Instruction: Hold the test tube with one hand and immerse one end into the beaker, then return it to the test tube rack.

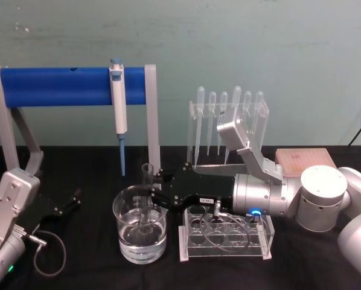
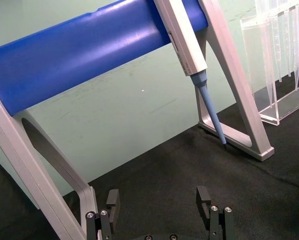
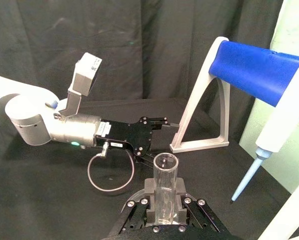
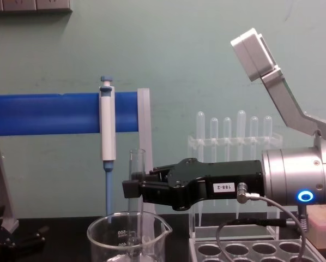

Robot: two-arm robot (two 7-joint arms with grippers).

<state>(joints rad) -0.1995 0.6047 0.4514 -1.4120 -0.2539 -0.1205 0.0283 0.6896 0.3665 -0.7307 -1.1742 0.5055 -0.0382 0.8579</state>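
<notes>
Right gripper (image 1: 152, 194) is out at nine o'clock from its silver wrist, and its black fingers (image 3: 150, 191) are clenched on the test tube (image 1: 147, 175), gripping it around the middle. The tube stands upright, open rim up, with its rounded lower end down inside the beaker (image 1: 121, 225). Clear liquid sits in the lower part of that beaker, and the tube's tip is at about its level; I cannot tell how deep it goes. From the chest view the tube (image 4: 137, 164) rises straight out of the beaker's mouth (image 4: 127, 236), and the fingers cross it just above the rim. The beaker sits at nine o'clock of the test tube rack (image 1: 186, 248), just beside it on the black surface (image 1: 84, 266). The rack's round holes lie under the gripper's wrist. Over at nine o'clock of the beaker, well apart, the left gripper (image 1: 69, 204) rests low by the surface with its fingers (image 2: 113, 199) released and spread wide, nothing between them. At twelve o'clock of the beaker a white-and-blue pipette (image 1: 118, 106) hangs from the blue bar of its stand (image 1: 60, 86). At twelve o'clock of the test tube rack, a clear holder of frosted plastic pipettes (image 1: 229, 115) stands.
</notes>
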